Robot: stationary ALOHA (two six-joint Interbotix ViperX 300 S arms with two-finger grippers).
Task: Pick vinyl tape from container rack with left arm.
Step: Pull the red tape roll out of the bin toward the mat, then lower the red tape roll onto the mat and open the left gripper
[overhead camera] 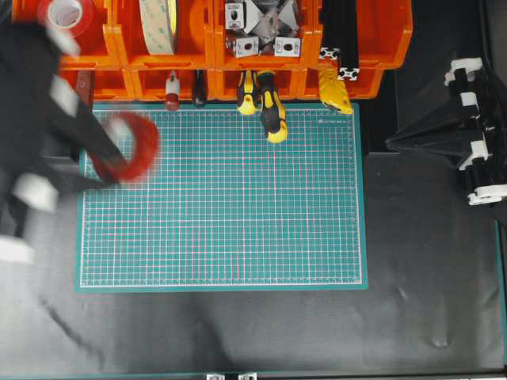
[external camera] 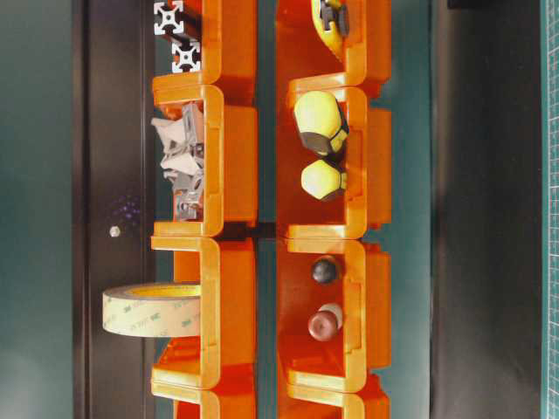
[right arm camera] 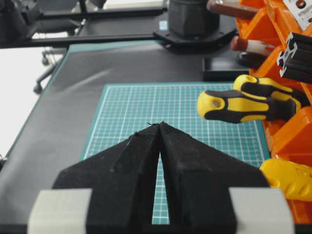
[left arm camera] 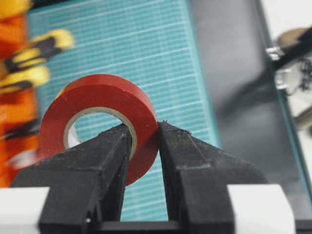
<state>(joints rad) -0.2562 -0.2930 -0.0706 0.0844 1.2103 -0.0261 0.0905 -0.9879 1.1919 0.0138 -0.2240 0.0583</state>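
Across the black surface (overhead camera: 428, 261) lies a green grid cutting mat (overhead camera: 230, 206), w/ the orange container rack (overhead camera: 230, 47) along its far edge. Rack bins hold a cream tape roll (overhead camera: 161, 24), metal brackets (overhead camera: 261, 28), black extrusions (overhead camera: 341, 36); yellow-black screwdrivers (overhead camera: 269, 103) poke out of the lower tier over the mat. Room barely shows: pale floor and a chair base beyond the surface edge in right wrist view.

Left gripper (left arm camera: 144, 134): jaws clenched on the vinyl tape (left arm camera: 100, 112), one finger through the core, other on the outer red face, so the ring wall is pinched btwn them. Tape is out of the rack, above the mat's left edge, blurred in overhead view (overhead camera: 135, 146).

Right gripper (right arm camera: 160, 127): jaws closed tip to tip, holding nothing, at right side of surface, well apart from rack.
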